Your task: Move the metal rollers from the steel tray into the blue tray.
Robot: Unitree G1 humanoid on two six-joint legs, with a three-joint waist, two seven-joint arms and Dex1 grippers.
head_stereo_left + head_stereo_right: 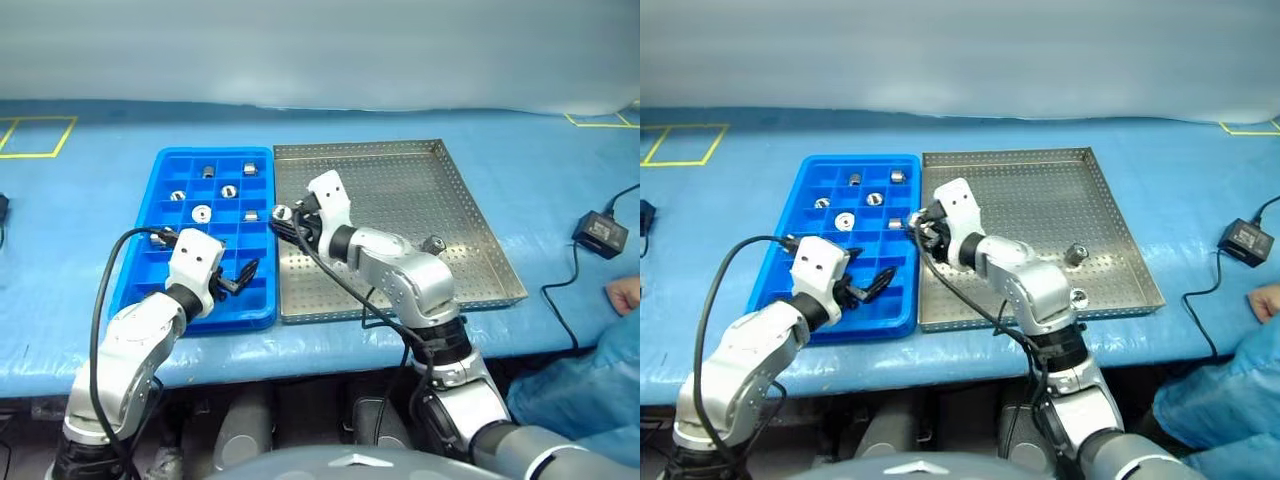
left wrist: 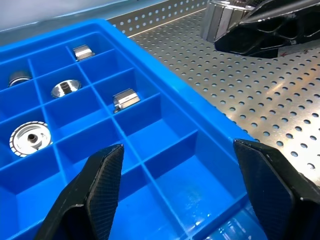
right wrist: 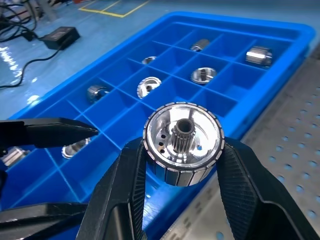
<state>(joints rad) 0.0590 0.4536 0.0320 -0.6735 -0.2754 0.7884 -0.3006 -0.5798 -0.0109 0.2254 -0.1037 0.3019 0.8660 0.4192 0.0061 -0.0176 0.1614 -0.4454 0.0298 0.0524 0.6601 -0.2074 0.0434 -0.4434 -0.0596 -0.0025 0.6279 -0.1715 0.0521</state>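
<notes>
Clearly clamped in the right gripper [image 3: 183,165]: one metal roller [image 3: 183,143], pinched at its sides between both black fingers [image 3: 127,187], open face and toothed central hub turned toward the wrist camera. Held above the seam where the blue tray [image 1: 150,205] meets the steel tray [image 1: 470,215], just over the blue tray's inner rim. Off to the left, the left gripper [image 2: 187,185], fingers spread wide apart and empty, hanging low over the near compartments of the blue tray. Already lying in the blue tray's far and middle compartments: several more rollers [image 1: 201,213], some on their sides, some flange up, one per compartment. Still on the perforated steel tray: two rollers [image 1: 1075,254], one near the middle right and the other by the near rim. Further right on the blue-covered table [image 1: 90,290], a black power adapter [image 1: 600,232] with its cable.
</notes>
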